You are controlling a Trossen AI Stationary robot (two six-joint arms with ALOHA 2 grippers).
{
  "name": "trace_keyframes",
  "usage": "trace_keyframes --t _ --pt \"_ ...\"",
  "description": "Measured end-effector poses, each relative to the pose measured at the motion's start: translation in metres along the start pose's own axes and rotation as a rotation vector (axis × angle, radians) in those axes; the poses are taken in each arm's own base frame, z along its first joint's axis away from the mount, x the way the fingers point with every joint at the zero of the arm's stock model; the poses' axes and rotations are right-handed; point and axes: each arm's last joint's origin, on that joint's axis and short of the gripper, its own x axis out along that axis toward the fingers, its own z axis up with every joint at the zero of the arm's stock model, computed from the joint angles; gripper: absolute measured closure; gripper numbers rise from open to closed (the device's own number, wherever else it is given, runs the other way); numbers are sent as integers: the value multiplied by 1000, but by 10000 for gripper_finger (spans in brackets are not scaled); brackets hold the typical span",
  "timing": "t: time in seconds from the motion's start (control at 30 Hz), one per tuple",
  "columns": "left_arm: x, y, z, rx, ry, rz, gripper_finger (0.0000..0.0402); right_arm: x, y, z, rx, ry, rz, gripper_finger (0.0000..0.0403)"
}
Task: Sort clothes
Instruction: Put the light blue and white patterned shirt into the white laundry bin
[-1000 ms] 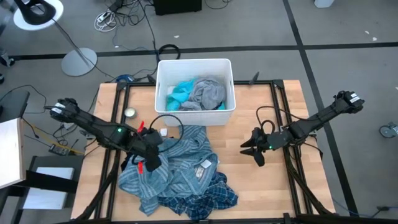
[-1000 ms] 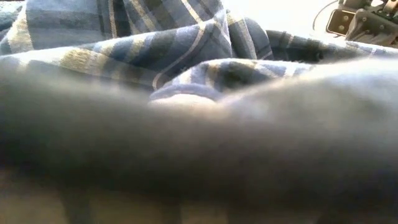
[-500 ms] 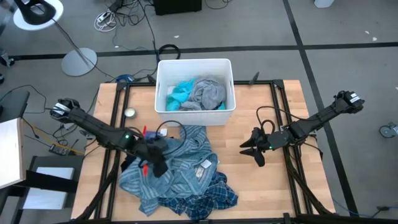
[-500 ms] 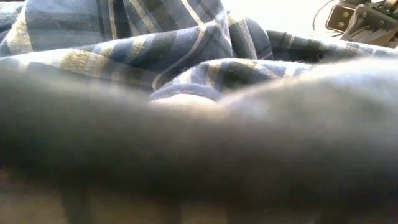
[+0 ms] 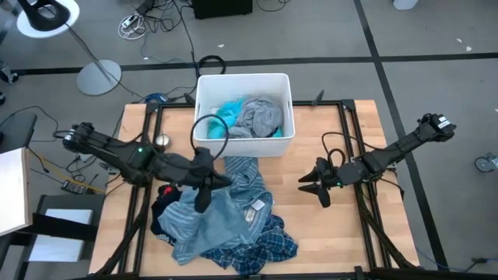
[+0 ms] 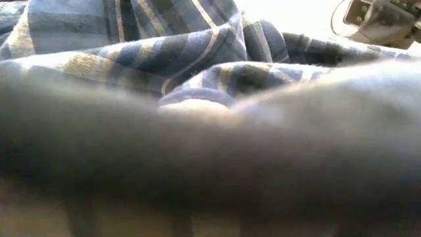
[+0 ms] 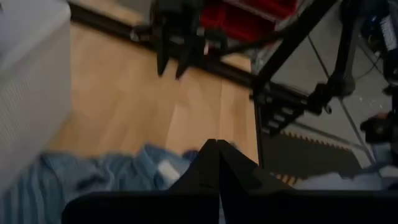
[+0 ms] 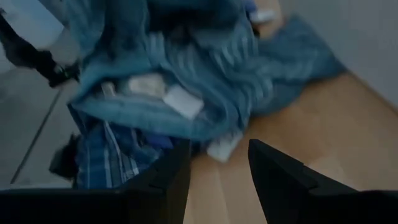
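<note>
Pale wooden table [image 5: 327, 233], smooth, matt, fine lengthwise grain; white plastic bin [image 5: 204, 109], smooth walls with slight sheen; soft woven cloth in the blue-grey striped garment [image 5: 226, 214], crumpled and matt; plaid shirt [image 5: 268, 247] likewise cotton-like, thin; turquoise garment [image 5: 227, 115] and grey garment [image 5: 259, 117] matt knit-looking fabric; dark matt frame bars [image 5: 354, 140], seemingly metal.

The table [image 5: 327, 233] is lit evenly from above, and only soft shadows are seen. In the low view, the plaid shirt [image 6: 171, 59] is sharp only far back; the near fabric is blurred. Both wrist views are smeared and dim.
</note>
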Motion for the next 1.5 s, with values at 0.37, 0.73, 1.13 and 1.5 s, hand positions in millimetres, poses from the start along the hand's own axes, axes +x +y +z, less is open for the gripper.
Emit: trace_keyframes --t 0.37,0.73,1.13,1.5 --pt "12 1 17 56 -34 34 401 26 26 25 -240 -365 134 241" --pt "27 9 32 13 -104 -19 401 109 51 54 -355 -423 107 195" --pt "30 5 44 43 -206 -103 401 205 83 123 -437 -479 260 87" --pt "-9 -5 80 69 -196 -65 401 270 91 118 -469 -41 231 281"
